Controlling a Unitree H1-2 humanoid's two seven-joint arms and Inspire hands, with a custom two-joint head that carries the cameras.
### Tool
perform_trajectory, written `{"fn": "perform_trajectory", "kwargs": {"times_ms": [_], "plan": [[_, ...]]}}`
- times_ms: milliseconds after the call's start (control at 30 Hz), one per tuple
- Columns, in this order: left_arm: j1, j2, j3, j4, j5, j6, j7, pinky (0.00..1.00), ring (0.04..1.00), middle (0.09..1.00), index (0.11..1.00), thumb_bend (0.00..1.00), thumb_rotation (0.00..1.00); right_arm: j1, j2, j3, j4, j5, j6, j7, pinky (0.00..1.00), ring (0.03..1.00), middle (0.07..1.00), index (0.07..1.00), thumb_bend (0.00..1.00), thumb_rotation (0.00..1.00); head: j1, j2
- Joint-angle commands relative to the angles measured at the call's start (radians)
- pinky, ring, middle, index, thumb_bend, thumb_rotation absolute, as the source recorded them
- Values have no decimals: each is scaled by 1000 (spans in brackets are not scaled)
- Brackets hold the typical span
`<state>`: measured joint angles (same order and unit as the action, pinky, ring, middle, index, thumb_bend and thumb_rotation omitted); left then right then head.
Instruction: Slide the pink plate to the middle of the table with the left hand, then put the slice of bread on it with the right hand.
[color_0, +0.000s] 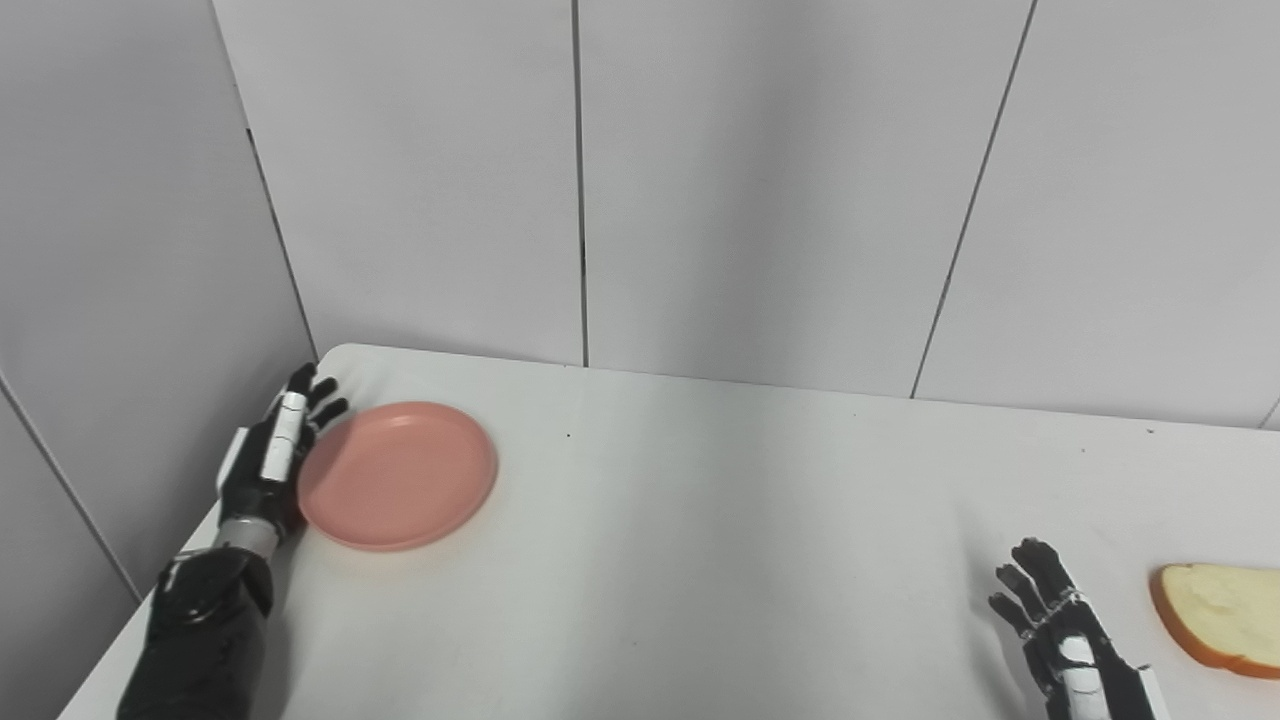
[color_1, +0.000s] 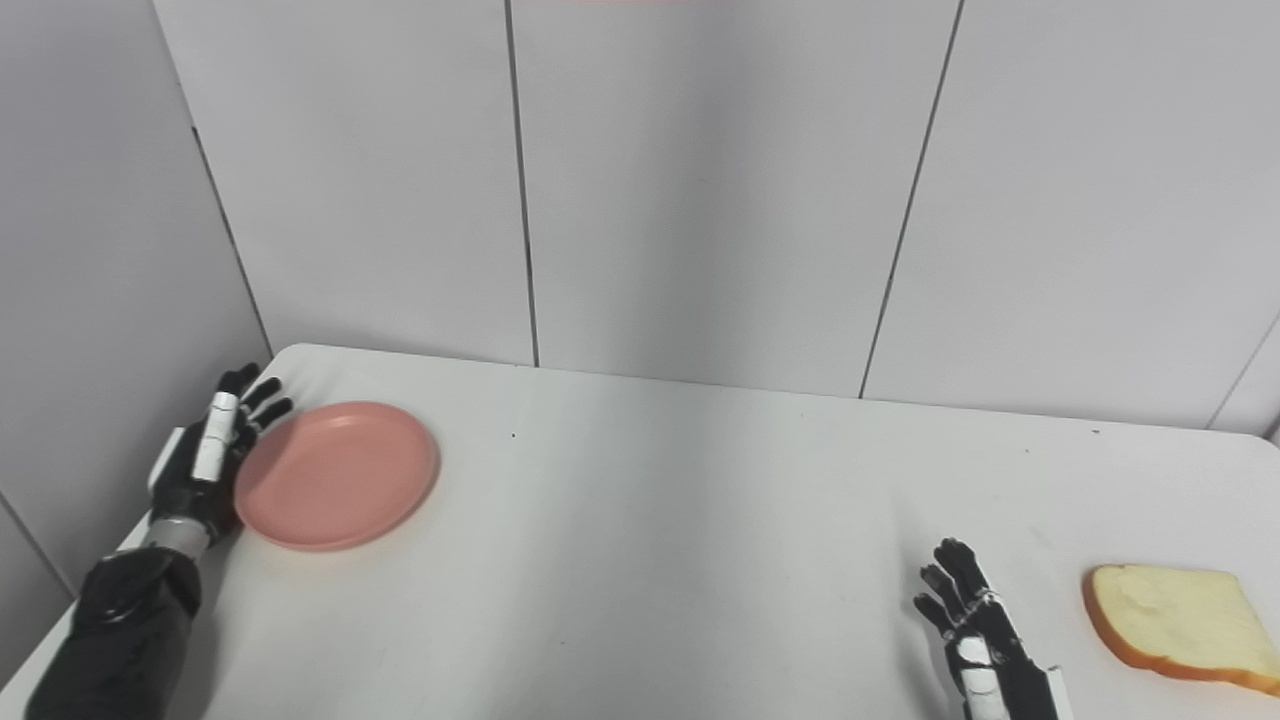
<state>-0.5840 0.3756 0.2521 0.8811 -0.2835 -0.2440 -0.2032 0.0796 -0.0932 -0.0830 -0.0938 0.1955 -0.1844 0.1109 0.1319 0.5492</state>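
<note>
Left hand (color_0: 272, 455), fingers straight & apart, pressed against far-left rim of round pink plastic plate (color_0: 398, 476). Right hand (color_1: 975, 625) splayed, empty, beside orange-crusted bread slice (color_1: 1180, 621) on white table (color_0: 700, 520).

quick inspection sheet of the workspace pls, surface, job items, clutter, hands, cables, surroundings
surface: white table, bare across the middle, a few small dark specks
pink plate: flat near the far left corner, empty, not yet in the middle
slice of bread: flat near the right edge, apart from the plate
clutter: nothing seen
left hand: open, fingers extended at the plate's left rim; contact cannot be told
right hand: open, fingers apart, holding nothing, left of the bread and apart from it
cables: nothing seen
surroundings: grey wall panels with dark seams behind and to the left of the table
</note>
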Motion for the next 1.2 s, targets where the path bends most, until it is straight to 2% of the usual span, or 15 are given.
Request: {"fn": "perform_trajectory", "kwargs": {"times_ms": [0,233,467,767,1000,1167], "plan": [[-37,14,-3,-43,-1,-4,-17,766,899,935,939,952,833,119,31,13,82,4,25,-1,893,912,930,895,820,879,-2,1],[-36,-15,-19,-59,7,1,-23,768,896,925,948,940,823,121,34,16,77,4,29,-6,895,914,933,895,836,874,-7,2],[-13,-56,-41,-124,9,16,-26,761,907,936,971,929,842,124,32,20,68,9,39,-4,905,921,938,900,828,878,-17,3],[18,-130,-93,-198,38,65,-4,787,914,955,980,921,873,128,39,26,59,0,39,-12,906,920,937,896,815,879,-29,8],[25,-172,-116,-218,64,75,11,787,908,943,973,914,857,128,45,33,50,-10,45,-18,907,918,934,894,827,879,-44,10],[36,-210,-126,-258,80,110,44,809,912,935,961,902,840,130,48,34,40,-15,49,-19,905,917,932,896,821,885,-53,14]]}}
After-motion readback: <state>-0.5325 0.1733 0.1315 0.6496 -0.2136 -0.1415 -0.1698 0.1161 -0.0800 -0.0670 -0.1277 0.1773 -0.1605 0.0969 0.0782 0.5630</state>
